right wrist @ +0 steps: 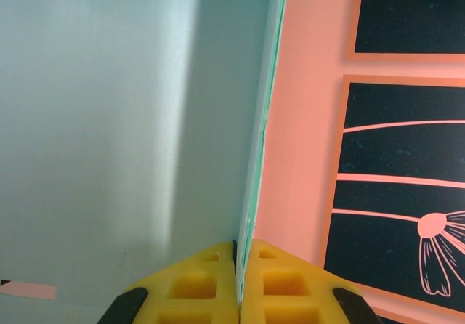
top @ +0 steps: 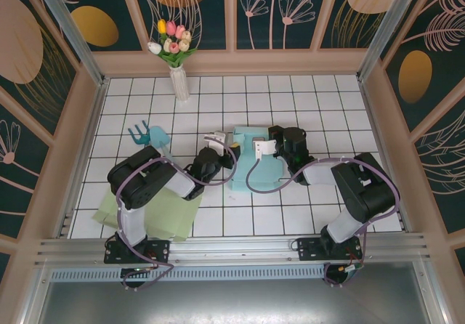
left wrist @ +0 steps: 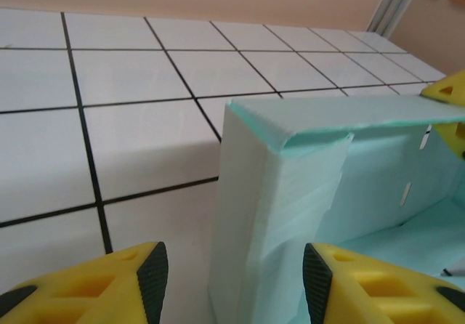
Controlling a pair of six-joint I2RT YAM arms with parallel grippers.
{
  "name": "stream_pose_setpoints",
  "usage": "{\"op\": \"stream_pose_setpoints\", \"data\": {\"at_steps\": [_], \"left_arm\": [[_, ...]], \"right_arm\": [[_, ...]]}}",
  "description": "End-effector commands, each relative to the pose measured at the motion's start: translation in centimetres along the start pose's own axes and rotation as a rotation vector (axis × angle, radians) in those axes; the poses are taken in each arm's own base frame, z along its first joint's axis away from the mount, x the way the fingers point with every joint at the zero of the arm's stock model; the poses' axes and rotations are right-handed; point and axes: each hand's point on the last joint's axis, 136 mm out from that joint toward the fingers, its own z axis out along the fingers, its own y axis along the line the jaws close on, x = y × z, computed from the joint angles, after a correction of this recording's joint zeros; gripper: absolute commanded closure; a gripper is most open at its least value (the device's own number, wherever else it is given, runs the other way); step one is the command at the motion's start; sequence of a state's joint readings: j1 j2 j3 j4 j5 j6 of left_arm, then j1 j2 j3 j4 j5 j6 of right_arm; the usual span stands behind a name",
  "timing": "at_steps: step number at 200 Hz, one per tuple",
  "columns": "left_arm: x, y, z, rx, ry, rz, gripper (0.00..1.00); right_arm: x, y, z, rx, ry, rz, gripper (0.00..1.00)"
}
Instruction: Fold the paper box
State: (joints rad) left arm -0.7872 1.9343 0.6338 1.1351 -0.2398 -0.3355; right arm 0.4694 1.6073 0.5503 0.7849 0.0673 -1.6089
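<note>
Two robot arms work on a pale mint paper box (top: 263,173) that sits near the middle of a white tiled table (top: 327,99), between the two wrists. The left gripper (left wrist: 232,280) has its yellow fingers apart, one outside and one inside an upright side wall (left wrist: 269,208) at a corner of the box. A gap shows on the outer side, so nothing is clamped there. The right gripper (right wrist: 238,258) has its fingers pressed together on the thin edge of a raised panel (right wrist: 131,120) of the box, pinching the sheet.

The box looks very light, thin and springy. Its walls are folded paper with a doubled-over rim and small slots (left wrist: 405,192), so they would likely bow, crease or tear if squeezed hard. The whole box may also slide on the smooth tiles. The safest holds seem to be wall edges close to a fold or corner, where the paper is stiffest. A vase of tulips (top: 176,62) stands well apart at the back.
</note>
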Motion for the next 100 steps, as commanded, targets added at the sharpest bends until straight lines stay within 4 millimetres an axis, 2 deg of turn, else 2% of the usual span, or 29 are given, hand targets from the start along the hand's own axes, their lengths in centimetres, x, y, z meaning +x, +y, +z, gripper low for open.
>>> {"op": "stream_pose_setpoints", "data": {"at_steps": [1, 35, 54, 65, 73, 78, 84, 100], "left_arm": [[-1.2, -0.9, 1.2, 0.025, -0.046, 0.007, 0.47], [-0.7, -0.4, 2.9, -0.022, -0.033, 0.002, 0.52], [-0.7, 0.9, 3.5, -0.105, -0.046, -0.009, 0.58], [-0.7, 2.5, 3.5, -0.196, -0.053, -0.01, 0.64], [-0.5, 4.2, 3.2, -0.299, -0.051, -0.013, 0.73], [-0.4, 5.4, 2.9, -0.376, -0.051, -0.015, 0.81], [-0.3, 7.0, 2.2, -0.474, -0.056, -0.015, 1.0], [-0.1, 9.9, 0.4, -0.659, -0.068, 0.019, 1.0]], "right_arm": [[-0.4, 3.2, 0.0, -0.112, -0.021, -0.001, 1.0], [-0.6, 3.3, -0.1, -0.114, -0.025, -0.005, 1.0], [-0.5, 3.4, -0.2, -0.118, -0.018, -0.006, 1.0], [-0.3, 3.6, -0.2, -0.123, -0.011, -0.009, 1.0], [0.0, 3.7, -0.1, -0.126, 0.0, -0.009, 1.0], [0.2, 3.7, -0.1, -0.125, 0.008, -0.01, 1.0], [0.4, 3.7, -0.1, -0.124, 0.019, -0.009, 1.0], [1.2, 3.2, 0.0, -0.109, 0.051, -0.001, 1.0]]}}
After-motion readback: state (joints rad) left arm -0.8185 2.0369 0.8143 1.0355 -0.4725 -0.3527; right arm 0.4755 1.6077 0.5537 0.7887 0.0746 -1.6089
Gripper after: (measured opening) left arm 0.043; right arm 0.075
